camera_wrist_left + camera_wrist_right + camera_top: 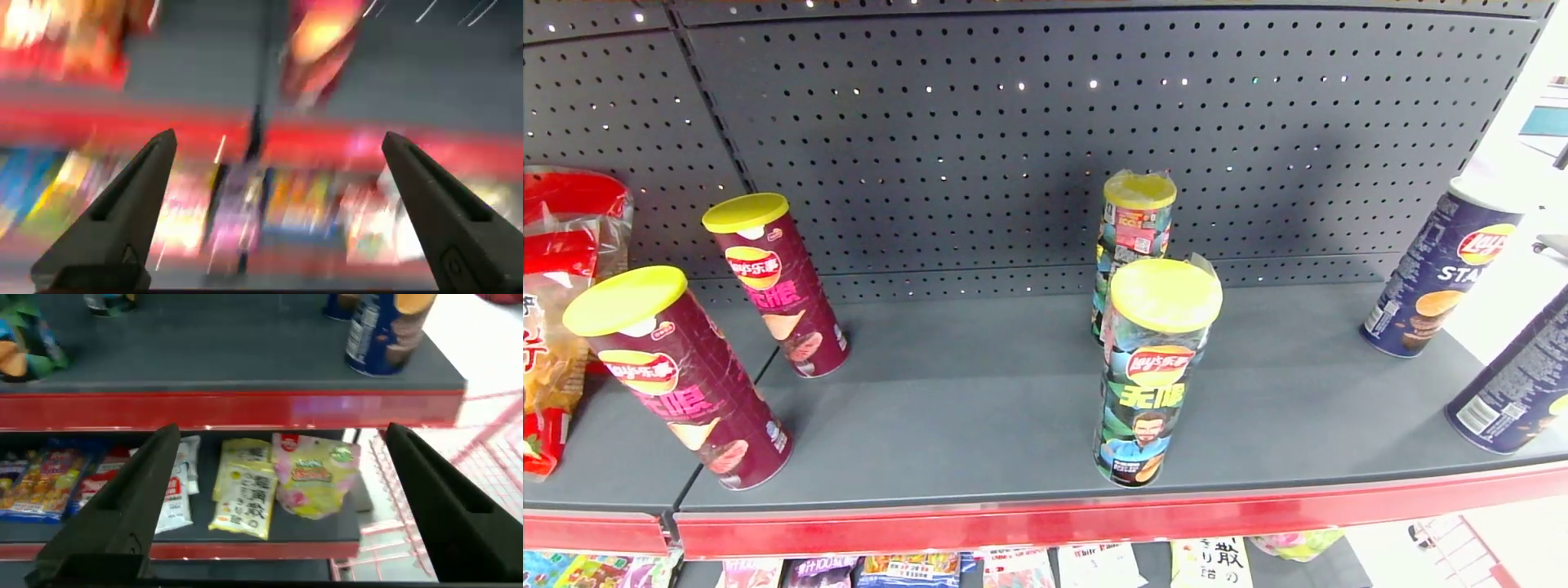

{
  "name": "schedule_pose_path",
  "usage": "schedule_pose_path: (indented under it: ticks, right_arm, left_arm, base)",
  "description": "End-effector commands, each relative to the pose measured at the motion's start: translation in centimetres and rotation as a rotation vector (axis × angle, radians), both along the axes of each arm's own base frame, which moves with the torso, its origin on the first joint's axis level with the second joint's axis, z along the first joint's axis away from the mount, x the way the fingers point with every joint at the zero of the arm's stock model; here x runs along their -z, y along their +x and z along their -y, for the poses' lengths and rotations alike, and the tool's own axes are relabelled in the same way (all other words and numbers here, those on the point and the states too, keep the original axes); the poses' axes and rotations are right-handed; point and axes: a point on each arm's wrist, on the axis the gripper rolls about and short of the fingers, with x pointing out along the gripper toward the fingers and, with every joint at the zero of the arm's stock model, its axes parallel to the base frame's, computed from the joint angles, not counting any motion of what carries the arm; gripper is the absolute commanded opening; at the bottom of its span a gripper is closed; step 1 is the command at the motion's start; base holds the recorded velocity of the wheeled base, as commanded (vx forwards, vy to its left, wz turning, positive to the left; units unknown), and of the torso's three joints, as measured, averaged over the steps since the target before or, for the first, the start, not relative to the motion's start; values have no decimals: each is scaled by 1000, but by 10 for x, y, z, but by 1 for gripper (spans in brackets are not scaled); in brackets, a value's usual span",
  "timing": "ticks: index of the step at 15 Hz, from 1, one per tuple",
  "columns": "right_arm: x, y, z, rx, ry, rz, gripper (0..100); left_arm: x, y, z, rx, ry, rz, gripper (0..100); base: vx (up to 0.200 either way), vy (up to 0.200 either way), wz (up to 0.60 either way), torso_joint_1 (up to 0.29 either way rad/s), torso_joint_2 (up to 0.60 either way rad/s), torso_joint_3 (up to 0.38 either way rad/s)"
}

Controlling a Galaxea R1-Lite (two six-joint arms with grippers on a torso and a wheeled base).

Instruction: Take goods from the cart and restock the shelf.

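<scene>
Grey metal made up the shelf (980, 408) I was facing, with a red front edge (1094, 518) and a perforated back panel (1013, 122) behind it. On my head camera, two maroon cans with yellow lids stood at the left: the front maroon can (678, 384) near the edge and the rear maroon can (776, 286) closer to the panel. Both looked tilted in that view. Red snack bags (556, 286) sat at the far left, just beside the front one.

Right of the middle stood two green cans with yellow lids. The front green can (1156, 376) was near the edge, with the rear green can (1131, 233) directly behind it. At the right end were two blue cans (1437, 273), well apart from the green pair, one nearer the edge than the other.

The left gripper (274, 220) had its jaws spread wide and held nothing. Its camera was too smeared for me to make out more than the red edge and some colourful packets.

The right gripper (274, 514) was likewise released and empty. It was level with the lower shelf, where a yellow packet (245, 494) and a pink-green pouch (315, 478) lay side by side. Red wire of the cart (1470, 555) showed low at the right, below the shelf end.
</scene>
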Motion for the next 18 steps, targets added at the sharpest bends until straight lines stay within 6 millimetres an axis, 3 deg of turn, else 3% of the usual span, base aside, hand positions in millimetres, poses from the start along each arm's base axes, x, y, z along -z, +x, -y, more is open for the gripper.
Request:
schedule_pose_path:
  ticks: [1, 2, 3, 6, 9, 13, 17, 18]
  right_arm:
    - [4, 0, 0, -7, 3, 1, 100]
    - [6, 2, -1, -30, -4, 24, 100]
    - [6, 3, 0, -9, -11, 47, 100]
    - [6, 4, 1, 59, 17, 54, 100]
    - [6, 4, 2, 77, 17, 56, 100]
    - [5, 4, -3, -142, 31, 63, 100]
    - [11, 6, 3, 142, 60, 44, 100]
    - [11, 5, 3, 132, 77, 41, 100]
  left_arm:
    - [24, 14, 3, 78, 33, 7, 100]
    - [44, 20, 7, 222, 109, -19, 100]
    - [43, 20, 7, 216, 98, -15, 100]
    - [43, 20, 9, -26, 83, -14, 100]
    - [44, 18, 9, 12, 82, 8, 100]
    - [45, 13, 9, 102, 87, 79, 100]
    - [45, 13, 7, 39, 93, 78, 100]
    - [45, 13, 7, 41, 93, 78, 100]
  base:
    - [0, 0, 0, 0, 0, 0]
    - [0, 0, 0, 0, 0, 0]
    - [0, 0, 0, 0, 0, 0]
    - [0, 0, 0, 0, 0, 0]
    - [0, 0, 0, 0, 0, 0]
    - [0, 0, 0, 0, 0, 0]
    - [0, 0, 0, 0, 0, 0]
    - [0, 0, 0, 0, 0, 0]
